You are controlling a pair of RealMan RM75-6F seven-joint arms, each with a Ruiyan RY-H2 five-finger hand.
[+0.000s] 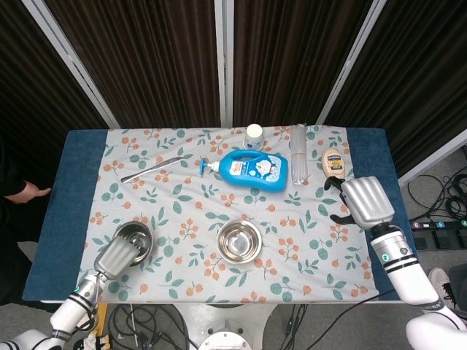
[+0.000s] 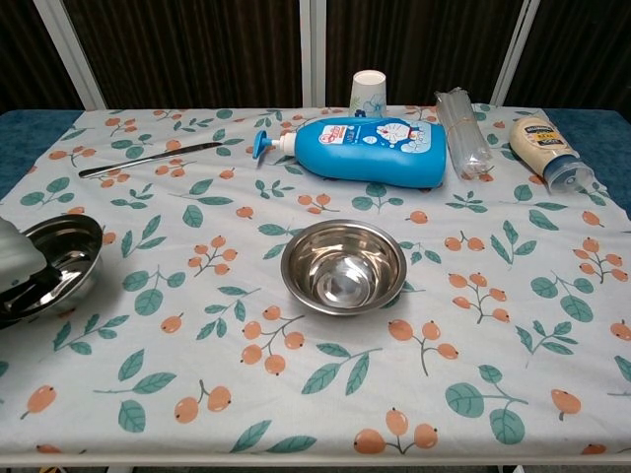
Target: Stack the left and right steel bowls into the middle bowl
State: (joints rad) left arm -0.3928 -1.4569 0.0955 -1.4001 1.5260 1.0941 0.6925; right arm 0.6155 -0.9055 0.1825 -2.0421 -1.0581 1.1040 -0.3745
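Note:
The left steel bowl (image 1: 136, 235) (image 2: 65, 258) sits at the table's near left, tipped up on its edge. My left hand (image 1: 114, 254) (image 2: 14, 268) grips its near rim, with fingers reaching inside. The middle steel bowl (image 1: 239, 242) (image 2: 343, 266) stands upright and empty at the centre front. My right hand (image 1: 364, 202) hovers over the table's right side beside the mayonnaise bottle and holds nothing, its fingers loosely apart. It does not show in the chest view. No third bowl shows in either view.
Along the back lie a blue pump bottle (image 1: 248, 170) (image 2: 360, 150), a paper cup (image 1: 254, 134), a clear plastic bundle (image 1: 299, 154), a mayonnaise bottle (image 1: 333, 162) and a knife (image 1: 152, 169). A person's hand (image 1: 29, 191) shows past the left edge.

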